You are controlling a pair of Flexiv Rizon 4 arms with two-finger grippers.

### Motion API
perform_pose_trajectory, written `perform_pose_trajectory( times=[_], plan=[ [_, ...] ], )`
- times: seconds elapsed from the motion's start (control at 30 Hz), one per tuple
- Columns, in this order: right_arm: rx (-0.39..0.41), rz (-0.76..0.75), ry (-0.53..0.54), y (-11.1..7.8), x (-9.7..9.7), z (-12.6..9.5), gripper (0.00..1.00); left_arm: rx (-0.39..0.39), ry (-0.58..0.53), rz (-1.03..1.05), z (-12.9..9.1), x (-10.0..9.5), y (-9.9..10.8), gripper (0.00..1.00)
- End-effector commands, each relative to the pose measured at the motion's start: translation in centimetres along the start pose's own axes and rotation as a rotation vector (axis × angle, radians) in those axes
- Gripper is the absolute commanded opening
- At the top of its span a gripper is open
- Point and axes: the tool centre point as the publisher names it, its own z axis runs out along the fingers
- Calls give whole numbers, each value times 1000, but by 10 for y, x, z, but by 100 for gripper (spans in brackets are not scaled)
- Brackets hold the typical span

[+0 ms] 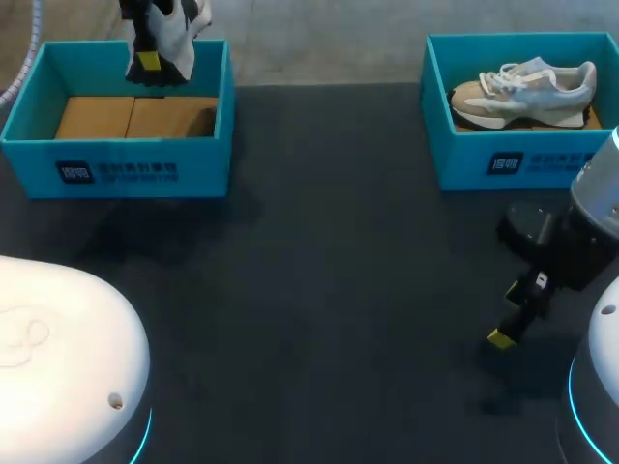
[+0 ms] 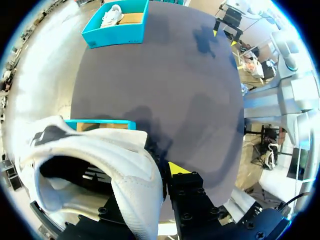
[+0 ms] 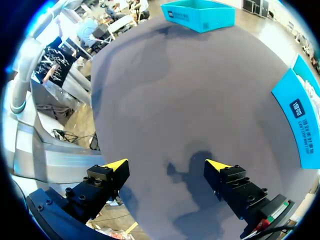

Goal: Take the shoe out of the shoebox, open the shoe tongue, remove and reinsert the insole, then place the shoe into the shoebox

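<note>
1. Step in hand, as I judge it: taking the shoe out. My left hand (image 1: pixel 150 60) holds the white fabric sneaker with black patches (image 1: pixel 177 34) above the teal cardboard shoebox with a brown card floor (image 1: pixel 131 145), at the far left of the dark bench (image 1: pixel 319 271).
2. Left hand state: clamped on the sneaker's wall near the collar. In the left wrist view one yellow tip shows outside the upper and the other is hidden inside the shoe. The sneaker hangs clear of the box, so I read the grip as firm.
3. My right hand (image 3: pixel 166 165) hovers low over bare bench at the near right, fingers spread wide, nothing between them.
4. A second teal shoebox (image 1: pixel 503 164) at the far right holds a beige-and-white laced sneaker (image 1: pixel 527 92), lying on its side and untouched.
5. Tongue, insole and return to the box are not yet done.
6. Next move calls for carrying the held sneaker toward the middle of the bench and setting it sole down. The right hand would then be within reach of the tongue, so I'd keep the left grip on as a brace.
</note>
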Motion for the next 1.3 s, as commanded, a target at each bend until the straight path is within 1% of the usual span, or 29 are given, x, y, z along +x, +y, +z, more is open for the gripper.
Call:
perform_pose_trajectory(
  times=[0.03,0.37,0.4,0.47,0.57,0.63,0.67,0.73,0.77,0.9,1.03,1.07,1.13,1.23,1.3],
  plan=[
    [-1,-1,-2,-1,1,1,100,-5,1,1,-2,-1,-2,0],
    [-1,-1,-2,-1,1,1,100,-5,1,1,-2,-1,-2,0],
    [-1,-1,-2,-1,1,1,100,-6,-3,26,-5,-2,0,0],
    [-1,-1,-2,-1,1,1,100,-4,-43,12,-13,-8,5,0],
    [-1,-1,-2,-1,1,1,100,11,-86,-32,-24,-19,18,0],
    [-1,-1,-2,-1,1,1,100,19,-69,-39,-30,-26,28,0],
    [-1,-1,-2,-1,1,1,100,21,-83,-72,-31,-32,34,0],
    [-1,-1,-2,-1,1,1,100,21,-62,-73,-34,-43,46,0],
    [-1,-1,-2,-1,1,1,100,12,-82,-114,-34,-51,52,0],
    [-1,-1,-2,-1,1,1,100,-31,-87,-83,-30,-73,76,0],
    [-1,-1,-2,-1,1,1,100,-22,-67,-88,-21,-95,97,0],
    [-1,-1,-2,-1,1,1,100,-3,-73,-81,-19,-98,101,0],
    [-1,-1,-2,-1,1,1,100,-20,-91,-86,-12,-102,107,0],
    [-1,-1,-2,-1,1,1,100,-20,-90,-98,-6,-110,116,0],
    [-1,-1,-2,-1,1,1,100,-2,-78,-81,-4,-113,123,0]
  ],
)
